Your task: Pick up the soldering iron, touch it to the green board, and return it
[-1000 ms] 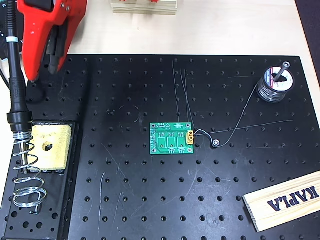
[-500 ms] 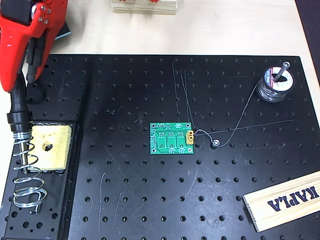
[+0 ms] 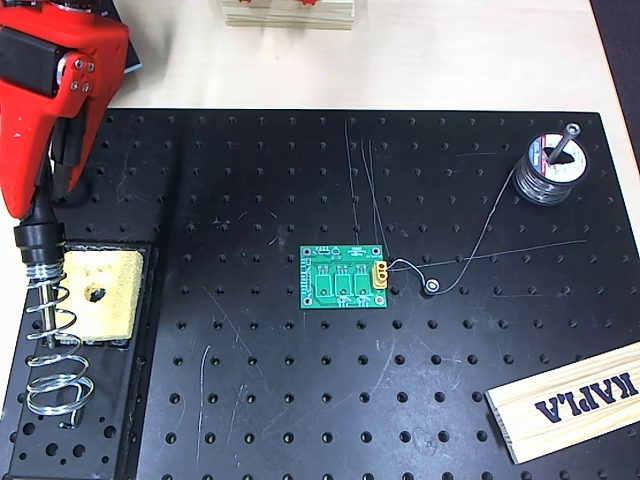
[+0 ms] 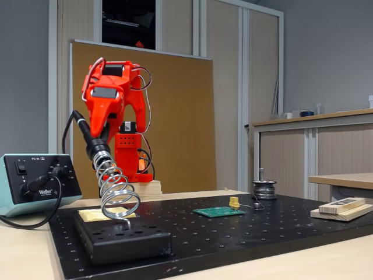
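The soldering iron (image 3: 38, 236) rests tip-down in its coil-spring stand (image 3: 50, 350) at the left edge of the overhead view. Its black handle (image 4: 82, 126) slants up to the left in the fixed view. My red gripper (image 3: 44, 185) is over the handle, just above the black collar. It is open, with the red jaw on one side of the handle and the black finger (image 3: 63, 150) on the other. The green board (image 3: 343, 278) lies flat mid-table with its yellow connector on the right, well away from the gripper. It also shows in the fixed view (image 4: 219, 212).
A yellow sponge (image 3: 98, 292) sits in the stand's tray. A solder spool (image 3: 548, 168) stands at the far right with wire trailing toward the board. A wooden KAPLA block (image 3: 570, 402) lies at the lower right. The soldering station (image 4: 35, 184) stands left of the black perforated board (image 3: 300, 400).
My gripper has moved left and slightly down, from beside the iron to over its handle. The iron has stayed in the stand.
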`<state>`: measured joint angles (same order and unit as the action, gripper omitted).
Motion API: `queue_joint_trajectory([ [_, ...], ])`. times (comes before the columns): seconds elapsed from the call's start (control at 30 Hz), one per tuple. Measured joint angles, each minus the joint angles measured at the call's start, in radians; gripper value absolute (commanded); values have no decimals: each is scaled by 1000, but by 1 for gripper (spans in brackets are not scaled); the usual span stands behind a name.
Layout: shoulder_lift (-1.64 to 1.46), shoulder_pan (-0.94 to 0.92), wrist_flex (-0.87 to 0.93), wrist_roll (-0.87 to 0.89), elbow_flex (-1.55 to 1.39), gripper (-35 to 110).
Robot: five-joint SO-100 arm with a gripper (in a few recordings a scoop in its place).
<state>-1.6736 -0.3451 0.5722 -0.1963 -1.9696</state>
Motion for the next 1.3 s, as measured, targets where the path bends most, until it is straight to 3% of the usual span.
queue_joint_trajectory([
  [0.2,20,-18,-11,-3,26,0],
  [0.7,-6,-5,67,-5,83,0],
  [1.3,-433,-121,264,17,-140,0],
])
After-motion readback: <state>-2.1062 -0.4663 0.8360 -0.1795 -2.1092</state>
